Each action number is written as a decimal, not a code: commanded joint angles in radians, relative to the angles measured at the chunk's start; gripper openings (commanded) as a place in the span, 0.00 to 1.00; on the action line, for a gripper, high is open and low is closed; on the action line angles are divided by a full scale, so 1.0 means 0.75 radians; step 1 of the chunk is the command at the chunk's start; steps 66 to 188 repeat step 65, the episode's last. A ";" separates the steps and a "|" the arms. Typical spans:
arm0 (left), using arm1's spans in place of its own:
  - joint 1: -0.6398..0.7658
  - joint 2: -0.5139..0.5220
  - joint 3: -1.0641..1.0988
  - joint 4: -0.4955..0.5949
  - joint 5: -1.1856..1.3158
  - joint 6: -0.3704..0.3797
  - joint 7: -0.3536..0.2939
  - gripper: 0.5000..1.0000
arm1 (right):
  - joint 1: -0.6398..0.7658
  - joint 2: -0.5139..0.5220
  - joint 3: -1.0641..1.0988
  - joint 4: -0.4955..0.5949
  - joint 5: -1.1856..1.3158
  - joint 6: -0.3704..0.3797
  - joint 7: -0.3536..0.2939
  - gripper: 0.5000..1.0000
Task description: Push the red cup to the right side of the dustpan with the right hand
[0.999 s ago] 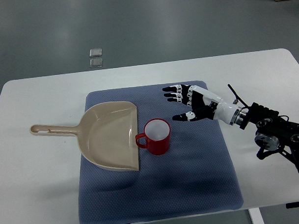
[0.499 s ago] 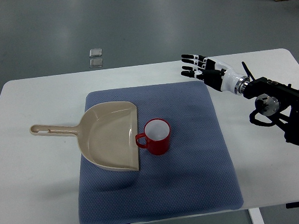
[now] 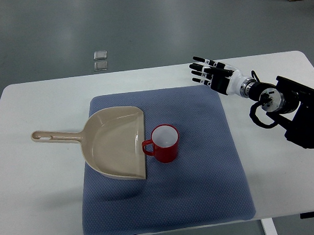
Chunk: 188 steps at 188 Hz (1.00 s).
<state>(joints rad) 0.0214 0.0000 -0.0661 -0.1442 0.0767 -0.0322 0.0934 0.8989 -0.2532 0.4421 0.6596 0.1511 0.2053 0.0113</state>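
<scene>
Right hand (image 3: 211,74): fingers spread, holding nothing, above the white table (image 3: 46,193) just past the far right corner of the blue mat (image 3: 201,198).
Red cup (image 3: 164,143): upright on the mat, handle touching the right edge of the dustpan.
Dustpan (image 3: 114,142): beige, flat on the mat, handle pointing left.
Hand to cup: well apart.

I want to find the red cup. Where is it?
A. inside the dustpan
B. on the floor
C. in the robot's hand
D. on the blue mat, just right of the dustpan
D: the red cup stands upright on the blue mat, its handle at the dustpan edge, while the right hand is far off and open.
</scene>
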 commanded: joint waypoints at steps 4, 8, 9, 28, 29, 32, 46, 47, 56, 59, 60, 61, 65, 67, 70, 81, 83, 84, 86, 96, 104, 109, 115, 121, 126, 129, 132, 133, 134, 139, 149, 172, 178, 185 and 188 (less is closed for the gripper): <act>0.000 0.000 0.000 0.000 0.000 0.000 0.002 1.00 | -0.008 0.000 -0.002 0.002 0.001 0.015 0.052 0.87; 0.000 0.000 0.000 0.000 0.000 0.000 0.000 1.00 | -0.010 0.002 -0.002 0.004 0.001 0.017 0.056 0.87; 0.000 0.000 0.000 0.000 0.000 0.000 0.000 1.00 | -0.012 0.002 -0.002 0.004 0.001 0.019 0.059 0.87; 0.000 0.000 0.000 0.000 0.000 0.000 0.000 1.00 | -0.023 0.000 -0.002 0.006 0.001 0.047 0.061 0.87; 0.000 0.000 0.000 0.000 0.000 0.000 0.000 1.00 | -0.023 0.000 -0.002 0.006 0.001 0.051 0.061 0.87; 0.000 0.000 0.000 0.000 0.000 0.000 0.002 1.00 | -0.023 0.000 0.000 0.006 0.001 0.056 0.061 0.87; 0.000 0.000 0.000 0.000 0.000 0.000 0.000 1.00 | -0.023 0.000 0.000 0.006 0.001 0.072 0.061 0.87; 0.000 0.000 0.000 0.000 0.000 0.000 0.000 1.00 | -0.023 0.000 0.000 0.006 0.001 0.072 0.061 0.87; 0.000 0.000 -0.002 0.000 0.000 0.000 0.000 1.00 | -0.023 0.000 0.000 0.006 0.003 0.072 0.061 0.87; 0.000 0.000 0.000 0.000 0.000 0.000 0.000 1.00 | -0.023 0.000 0.000 0.006 0.003 0.072 0.063 0.87; 0.000 0.000 0.000 0.000 0.000 0.000 0.000 1.00 | -0.023 0.000 0.000 0.006 0.003 0.072 0.063 0.87; 0.000 0.000 0.000 0.000 0.000 0.000 0.000 1.00 | -0.023 0.000 0.000 0.006 0.003 0.072 0.063 0.87; 0.000 0.000 0.000 0.000 0.000 0.000 0.000 1.00 | -0.023 0.000 0.000 0.006 0.003 0.072 0.063 0.87; 0.000 0.000 0.000 0.000 0.000 0.000 0.000 1.00 | -0.023 0.000 0.000 0.006 0.003 0.072 0.063 0.87; 0.000 0.000 0.000 0.000 0.000 0.000 0.000 1.00 | -0.023 0.000 0.000 0.006 0.003 0.072 0.063 0.87; 0.000 0.000 0.000 0.000 0.000 0.000 0.000 1.00 | -0.023 0.000 0.000 0.006 0.003 0.072 0.063 0.87; 0.000 0.000 0.000 0.000 0.000 0.000 0.000 1.00 | -0.023 0.000 0.000 0.006 0.003 0.072 0.063 0.87; 0.000 0.000 0.000 0.000 0.000 0.000 0.000 1.00 | -0.023 0.000 0.000 0.006 0.003 0.072 0.063 0.87; 0.000 0.000 0.000 0.000 0.000 0.000 0.000 1.00 | -0.023 0.000 0.000 0.006 0.003 0.072 0.063 0.87; 0.000 0.000 0.000 0.000 0.000 0.000 0.000 1.00 | -0.023 0.000 0.000 0.006 0.003 0.072 0.063 0.87; 0.000 0.000 0.000 0.000 0.000 0.000 0.000 1.00 | -0.023 0.000 0.000 0.006 0.003 0.072 0.063 0.87; 0.000 0.000 0.000 0.000 0.000 0.000 0.000 1.00 | -0.023 0.000 0.000 0.006 0.003 0.072 0.063 0.87; 0.000 0.000 0.000 0.000 0.000 0.000 0.000 1.00 | -0.023 0.000 0.000 0.006 0.003 0.072 0.063 0.87; 0.000 0.000 0.000 0.000 0.000 0.000 0.000 1.00 | -0.023 0.000 0.000 0.006 0.003 0.072 0.063 0.87; 0.000 0.000 0.000 0.000 0.000 0.000 0.000 1.00 | -0.023 0.000 0.000 0.006 0.003 0.072 0.063 0.87; 0.000 0.000 0.000 0.000 0.000 0.000 0.000 1.00 | -0.023 0.000 0.000 0.006 0.003 0.072 0.063 0.87; 0.000 0.000 0.000 0.000 0.000 0.000 0.000 1.00 | -0.023 0.000 0.000 0.006 0.003 0.072 0.063 0.87; 0.000 0.000 0.000 0.000 0.000 0.000 0.000 1.00 | -0.023 0.000 0.000 0.006 0.003 0.072 0.063 0.87; 0.000 0.000 0.000 0.000 0.000 0.000 0.000 1.00 | -0.023 0.000 0.000 0.006 0.003 0.072 0.063 0.87; 0.000 0.000 0.000 0.000 0.000 0.000 0.000 1.00 | -0.023 0.000 0.000 0.006 0.003 0.072 0.063 0.87; 0.000 0.000 0.000 0.000 0.000 0.000 0.000 1.00 | -0.023 0.000 0.000 0.006 0.003 0.072 0.063 0.87; 0.000 0.000 0.000 0.000 0.000 0.000 0.000 1.00 | -0.023 0.000 0.000 0.006 0.003 0.072 0.063 0.87; 0.000 0.000 0.000 0.000 0.000 0.000 0.000 1.00 | -0.023 0.000 0.000 0.006 0.003 0.072 0.063 0.87; 0.000 0.000 0.000 0.000 0.000 0.000 0.000 1.00 | -0.023 0.000 0.000 0.006 0.003 0.072 0.063 0.87; 0.000 0.000 0.000 0.000 0.000 0.000 0.000 1.00 | -0.023 0.000 0.000 0.006 0.003 0.072 0.063 0.87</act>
